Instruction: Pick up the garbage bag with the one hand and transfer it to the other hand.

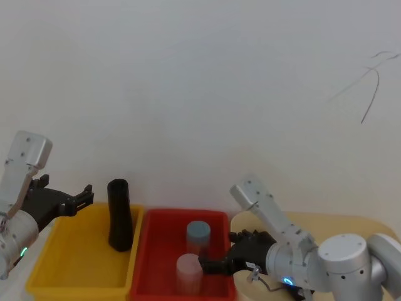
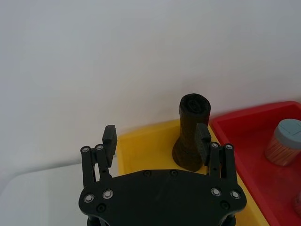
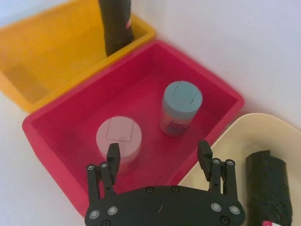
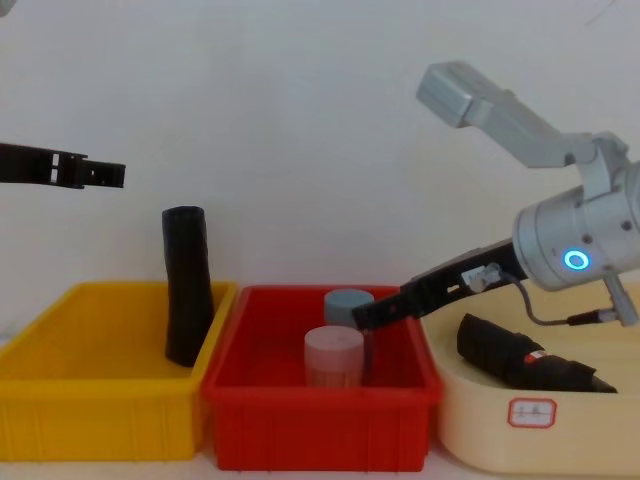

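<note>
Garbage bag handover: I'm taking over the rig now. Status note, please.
Left gripper: open, in the air over the left side of the yellow bin, aimed at the garbage bag and not touching it.
Right gripper: open and empty, low over the right side of the red bin, near the two jars.
Garbage bag: roughly upright at the yellow bin's right end.
Another black roll lies in the cream tub.
Done: approach only, no grasp yet.
Left: close the right gripper on the bag, lift it, and pass it to the left gripper.
</note>
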You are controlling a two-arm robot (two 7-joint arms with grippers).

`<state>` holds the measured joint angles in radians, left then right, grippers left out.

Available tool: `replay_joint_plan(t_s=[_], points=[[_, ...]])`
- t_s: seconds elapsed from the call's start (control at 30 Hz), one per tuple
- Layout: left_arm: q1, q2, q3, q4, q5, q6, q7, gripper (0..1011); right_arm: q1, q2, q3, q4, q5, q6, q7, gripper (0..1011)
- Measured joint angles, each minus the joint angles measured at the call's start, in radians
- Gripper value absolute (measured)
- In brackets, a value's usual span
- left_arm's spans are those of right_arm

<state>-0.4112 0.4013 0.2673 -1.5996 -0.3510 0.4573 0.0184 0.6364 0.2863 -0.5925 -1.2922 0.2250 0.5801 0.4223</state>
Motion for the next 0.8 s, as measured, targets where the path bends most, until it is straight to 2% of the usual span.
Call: replay_joint_plan(t_s=[0.37,0.8], points=[[0.000,0.000,0.000,0.000,0.000,0.000,0.000,1002,0.047,-0.009,-0.065,0.029,-0.043,0.054,0.045,1001],[0.000,0.000,0.000,0.000,0.000,0.000,0.000,1002,0.084,-0.035,-0.094,0.061,-0.068,0.079,0.070,1002]])
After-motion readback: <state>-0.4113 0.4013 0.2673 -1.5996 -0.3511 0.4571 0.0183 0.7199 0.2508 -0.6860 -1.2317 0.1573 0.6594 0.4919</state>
